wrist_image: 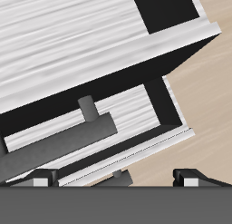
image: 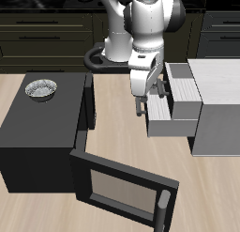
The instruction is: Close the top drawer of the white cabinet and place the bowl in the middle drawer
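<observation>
A small metal bowl (image: 41,88) sits on the flat top of a black box (image: 37,132), near that box's back corner and well apart from the robot. The box's windowed door (image: 120,189) hangs wide open, swung out toward the table's front edge.

Past the middle of the exterior view, the white Franka arm (image: 142,29) reaches down from the back of the table, its gripper (image: 150,104) poised at the front of the white cabinet (image: 217,104). Two drawers stand pulled out of the cabinet toward the black box: the top drawer (image: 181,85), drawn out a little way, and the middle drawer (image: 173,118) just below it, drawn out farther.

The wrist view looks straight down on a drawer's faintly striped inside (wrist_image: 82,55), with a dark bar handle (wrist_image: 63,137) on its post crossing the frame below the drawer's front. The two fingertips (wrist_image: 40,180) show at the frame's edge, set well apart with nothing between them, so the jaws are open. Whether a finger touches the handle cannot be told from either view.
</observation>
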Controlling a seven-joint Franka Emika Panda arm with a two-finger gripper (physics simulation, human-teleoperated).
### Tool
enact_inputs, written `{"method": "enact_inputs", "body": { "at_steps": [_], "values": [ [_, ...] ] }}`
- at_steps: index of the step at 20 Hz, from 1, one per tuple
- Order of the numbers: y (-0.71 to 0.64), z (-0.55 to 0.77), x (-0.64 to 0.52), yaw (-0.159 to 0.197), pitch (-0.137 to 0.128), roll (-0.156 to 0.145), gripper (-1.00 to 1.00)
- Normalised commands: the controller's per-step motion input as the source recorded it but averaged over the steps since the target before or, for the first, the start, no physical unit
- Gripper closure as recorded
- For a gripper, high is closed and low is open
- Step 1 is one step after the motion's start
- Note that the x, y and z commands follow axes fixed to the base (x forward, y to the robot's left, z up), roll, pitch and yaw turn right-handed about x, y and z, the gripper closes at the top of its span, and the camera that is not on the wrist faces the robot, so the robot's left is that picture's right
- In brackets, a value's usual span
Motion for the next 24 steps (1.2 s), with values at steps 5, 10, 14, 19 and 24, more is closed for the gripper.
{"method": "enact_inputs", "body": {
  "at_steps": [5,10,14,19,24],
  "values": [
    [0.24,-0.02,0.05,-0.010,-0.016,0.038,-1.00],
    [0.24,-0.06,0.00,-0.003,-0.005,0.039,-1.00],
    [0.23,-0.08,-0.01,0.013,0.006,0.049,-1.00],
    [0.20,0.00,0.02,0.005,-0.020,0.023,-1.00],
    [0.22,0.10,0.00,-0.012,-0.044,0.040,-1.00]
  ]
}}
